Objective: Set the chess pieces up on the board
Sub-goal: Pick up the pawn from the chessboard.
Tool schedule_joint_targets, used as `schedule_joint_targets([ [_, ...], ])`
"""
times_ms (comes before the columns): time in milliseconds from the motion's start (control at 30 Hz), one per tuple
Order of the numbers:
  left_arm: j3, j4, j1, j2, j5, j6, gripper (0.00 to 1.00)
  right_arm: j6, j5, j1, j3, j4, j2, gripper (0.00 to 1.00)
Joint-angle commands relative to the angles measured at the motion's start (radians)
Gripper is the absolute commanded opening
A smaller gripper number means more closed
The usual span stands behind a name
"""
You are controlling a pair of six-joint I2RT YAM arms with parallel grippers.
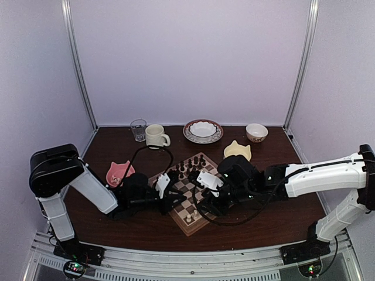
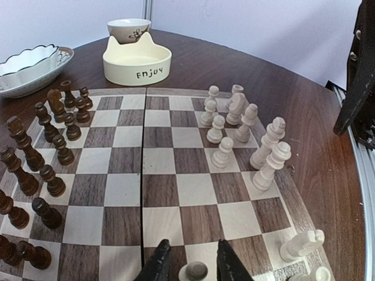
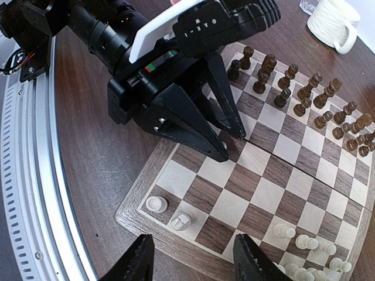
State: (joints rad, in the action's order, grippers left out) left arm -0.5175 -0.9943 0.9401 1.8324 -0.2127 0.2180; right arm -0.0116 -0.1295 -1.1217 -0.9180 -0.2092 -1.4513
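- Chess pieces [image 2: 216,129]: cream ones stand mostly on the near-right side of the board [image 2: 176,187], upright, long axes vertical. A few more sit by its near corner.
- Board lies flat mid-table, turned diagonal w/ one corner pointing near. Its fold seam runs straight away from the left gripper [image 2: 193,243].
- Left arm [image 1: 88,187] reaches in low from the left, forearm near level, gripper tilted down over the board's left edge.
- Left jaws are a little apart, one finger each side of a cream pawn [image 2: 194,271]. The pawn stands upright on a board square just behind the tips. Can't tell if either pad touches it.
- Right arm [image 1: 316,175] stretches in from the right, about level, wrist over the board's right half.
- Right gripper [image 3: 194,239] hangs above the near corner, jaws spread wide w/ nothing between them. Two cream pieces stand apart, just ahead of its left finger.
- Dark pieces [image 2: 47,152] are lined up along the far-left side, upright.
- Cat-eared bowl [image 2: 137,61] sits on the table beyond the board, small bowl [image 2: 129,26] behind it.
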Motion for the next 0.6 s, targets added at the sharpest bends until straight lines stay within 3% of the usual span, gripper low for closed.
schedule_joint_targets([
  [0,0.02,-0.048,0.006,-0.059,-0.002,0.008,0.3,0.012,0.016,-0.005,-0.012,0.008,-0.005,0.5],
  [233,0.035,0.221,0.006,-0.325,0.104,0.057,0.3,0.054,0.035,-0.002,-0.027,0.016,-0.011,0.48],
  [400,-0.019,0.541,0.004,-0.505,0.323,0.125,0.32,0.087,0.084,0.0,-0.096,-0.028,-0.049,0.48],
  [567,-0.049,0.8,-0.011,-0.666,0.576,0.228,0.38,0.124,0.125,-0.001,-0.288,-0.167,-0.171,0.47],
])
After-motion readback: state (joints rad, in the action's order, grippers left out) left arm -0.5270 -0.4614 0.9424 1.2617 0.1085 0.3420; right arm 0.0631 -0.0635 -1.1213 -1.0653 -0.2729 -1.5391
